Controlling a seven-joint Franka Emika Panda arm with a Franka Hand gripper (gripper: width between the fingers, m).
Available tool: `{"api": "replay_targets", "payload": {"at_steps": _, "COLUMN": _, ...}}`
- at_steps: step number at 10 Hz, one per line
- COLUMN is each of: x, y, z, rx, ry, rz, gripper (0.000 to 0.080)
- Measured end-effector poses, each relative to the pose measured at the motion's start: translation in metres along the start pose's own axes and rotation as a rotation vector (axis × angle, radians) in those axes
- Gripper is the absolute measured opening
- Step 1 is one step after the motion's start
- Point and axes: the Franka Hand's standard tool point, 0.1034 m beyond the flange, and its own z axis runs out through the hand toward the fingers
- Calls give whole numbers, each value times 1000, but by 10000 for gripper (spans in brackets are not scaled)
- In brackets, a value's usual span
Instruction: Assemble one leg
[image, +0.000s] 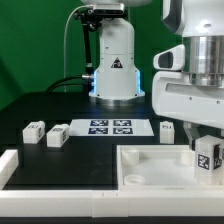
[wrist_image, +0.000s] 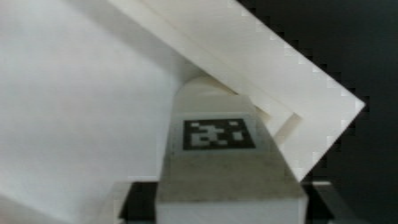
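Note:
My gripper (image: 207, 150) is shut on a leg (image: 208, 155), a small white block with a black-and-white marker tag on its face. I hold it over the right end of the large white tray-like part (image: 150, 170), near that part's right corner. In the wrist view the leg (wrist_image: 224, 150) fills the space between my two dark fingers (wrist_image: 143, 200), and its tip reaches toward a raised corner of the tray part (wrist_image: 267, 70). Whether the leg touches the tray part I cannot tell.
Three other legs lie on the black table: two at the exterior view's left (image: 34, 132) (image: 57, 136), and one behind the tray part (image: 168, 130). The marker board (image: 111, 127) lies at the middle. A white rail (image: 8, 165) sits at the front left. The robot base (image: 115, 65) stands behind.

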Motion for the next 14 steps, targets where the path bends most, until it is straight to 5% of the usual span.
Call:
{"api": "replay_targets", "payload": {"at_steps": 4, "x": 0, "y": -3, "z": 0, "rx": 4, "ry": 7, "rz": 385, "gripper": 291}}
{"api": "replay_targets", "payload": {"at_steps": 7, "x": 0, "y": -3, "z": 1, "rx": 6, "ry": 8, "rz": 289, "gripper": 373}}
{"api": "replay_targets", "payload": {"at_steps": 8, "x": -1, "y": -3, "z": 1, "rx": 5, "ry": 9, "rz": 189, "gripper": 552}}
{"api": "replay_targets", "payload": {"at_steps": 9, "x": 1, "y": -4, "z": 0, "rx": 6, "ry": 10, "rz": -22, "gripper": 619}}
{"api": "replay_targets", "payload": {"at_steps": 14, "x": -4, "y": -6, "z": 0, "rx": 6, "ry": 9, "rz": -644, "gripper": 649}}
